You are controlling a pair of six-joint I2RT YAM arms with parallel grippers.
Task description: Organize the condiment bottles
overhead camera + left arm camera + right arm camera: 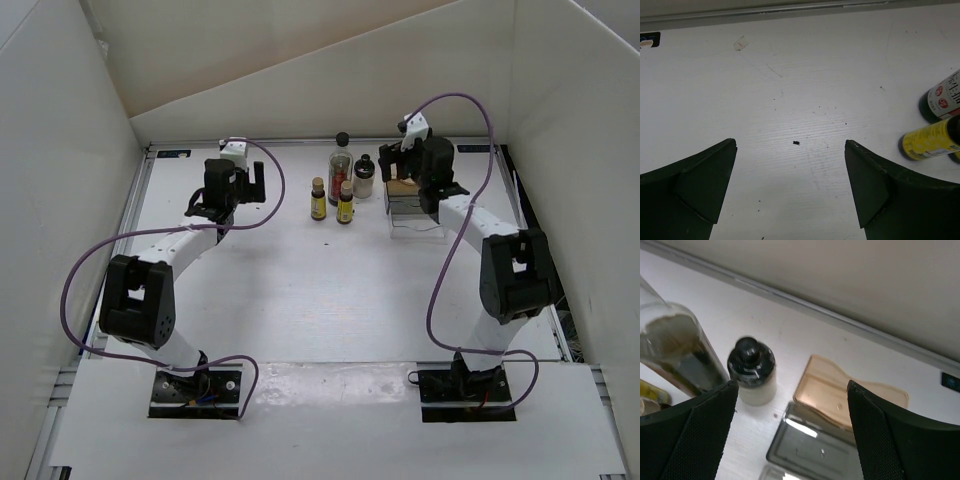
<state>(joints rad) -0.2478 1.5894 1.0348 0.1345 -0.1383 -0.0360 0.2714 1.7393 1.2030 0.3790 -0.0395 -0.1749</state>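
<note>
White table [300, 290], plain white walls [60, 150], even light

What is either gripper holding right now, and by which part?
Nothing is held. The left gripper is open over the table; the right gripper is open above the clear tray, near the short bottle.

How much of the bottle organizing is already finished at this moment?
Nothing looks done yet: the tall bottle, short bottle and two yellow-labelled bottles stand clustered beside the clear tray. Nothing is in hand; both pairs of jaws are open, empty. All four probably remain to place.
</note>
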